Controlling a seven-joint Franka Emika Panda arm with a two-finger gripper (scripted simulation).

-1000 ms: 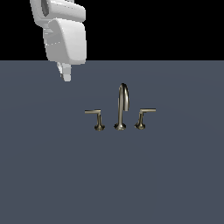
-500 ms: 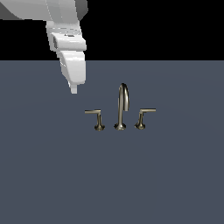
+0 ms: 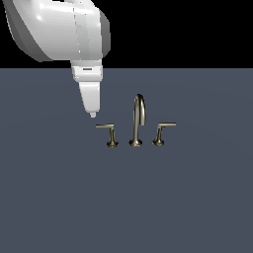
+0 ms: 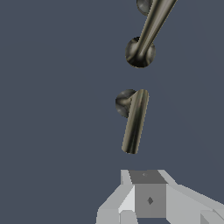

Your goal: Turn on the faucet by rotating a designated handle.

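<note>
Gripper (image 3: 92, 114), fingers apparently pressed together, hung just off free end of designated handle (image 3: 105, 127) on faucet (image 3: 137, 123), at ext view's left, prob. to nudge lever sideways.

Simulated test scene rather than any furnished room. The setting consists of a flat, uniformly slate-blue counter (image 3: 123, 207) with no texture, seams or edges, ending behind the faucet (image 3: 137, 122) at a straight horizon against a plain black background. The faucet, a small metal set with an arched spout and two lever handles, stands directly on the counter without sink, basin or wall around it. Above and to the exterior view's left of the faucet hangs a smooth white robot arm (image 3: 64, 29), rendered in flat computer-graphics shading. The wrist view shows the same bare counter surrounding the faucet parts, with no other furnishings visible
</note>
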